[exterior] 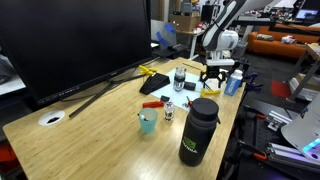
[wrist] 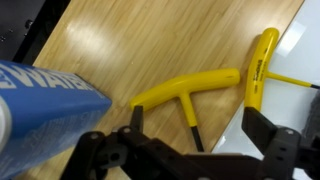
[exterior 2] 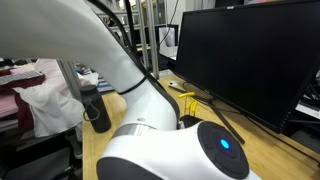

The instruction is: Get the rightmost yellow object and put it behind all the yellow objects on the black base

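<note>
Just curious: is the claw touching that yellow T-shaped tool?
Cannot tell. In the wrist view the open gripper frames the yellow T-shaped tool; contact is unclear.

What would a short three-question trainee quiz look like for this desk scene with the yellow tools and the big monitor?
1. Fill in: the wrist view shows ___ yellow T-handle tools.
2. True or false: in the wrist view the jaws are shut on one of those tools.
3. The tall bottle near the front edge of the desk is: A) black, B) white, C) red.
Key: 1 two; 2 false, the jaws stand open; 3 A.
</note>
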